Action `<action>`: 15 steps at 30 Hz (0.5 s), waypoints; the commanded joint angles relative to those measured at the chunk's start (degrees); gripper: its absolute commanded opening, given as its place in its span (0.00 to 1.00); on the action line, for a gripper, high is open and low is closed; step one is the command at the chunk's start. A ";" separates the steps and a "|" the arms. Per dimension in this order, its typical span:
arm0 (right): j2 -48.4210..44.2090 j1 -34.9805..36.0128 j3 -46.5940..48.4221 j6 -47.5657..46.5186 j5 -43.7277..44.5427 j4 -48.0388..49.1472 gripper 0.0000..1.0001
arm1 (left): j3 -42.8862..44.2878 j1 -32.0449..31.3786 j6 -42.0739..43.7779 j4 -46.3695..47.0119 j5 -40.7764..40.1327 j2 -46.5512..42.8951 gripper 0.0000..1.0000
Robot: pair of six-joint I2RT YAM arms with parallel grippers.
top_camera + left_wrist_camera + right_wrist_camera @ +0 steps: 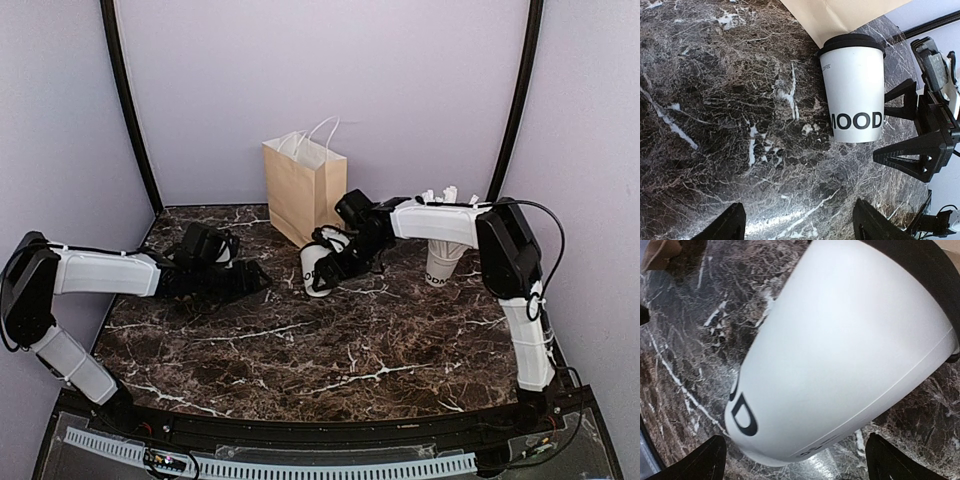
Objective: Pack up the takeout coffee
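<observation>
Beside the bag (298,190) — takeout coffee (855,95) (lidded)

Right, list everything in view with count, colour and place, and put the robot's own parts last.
paper bag: one, tan with white handles, standing at the back of the table
takeout coffee cup: one, white with black lid and dark MOOD lettering, on its side in front of the paper bag
cup with straws: one, white, standing at the right
wrapped straws: several, white, sticking out of that cup
table: one, dark brown marble with white veins
left gripper: one, black, open, low, left of the takeout coffee cup
right gripper: one, black, open, a finger either side of the takeout coffee cup
</observation>
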 commanded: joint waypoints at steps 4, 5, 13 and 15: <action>2.38 1.03 3.64 4.84 10.83 -0.84 0.99 | -1.57 -0.08 -1.42 4.25 1.17 -0.76 0.76; 2.61 1.01 3.81 4.97 10.31 -0.72 0.99 | -1.52 -0.09 -1.34 5.05 1.39 -0.54 0.76; -1.79 0.52 -3.54 -0.07 -3.82 1.90 0.99 | 9.48 -0.18 -0.54 9.12 7.12 9.54 0.79; -3.70 -0.01 -5.72 -2.69 -8.43 1.54 0.99 | 11.70 -0.62 -2.11 10.68 8.58 12.46 0.80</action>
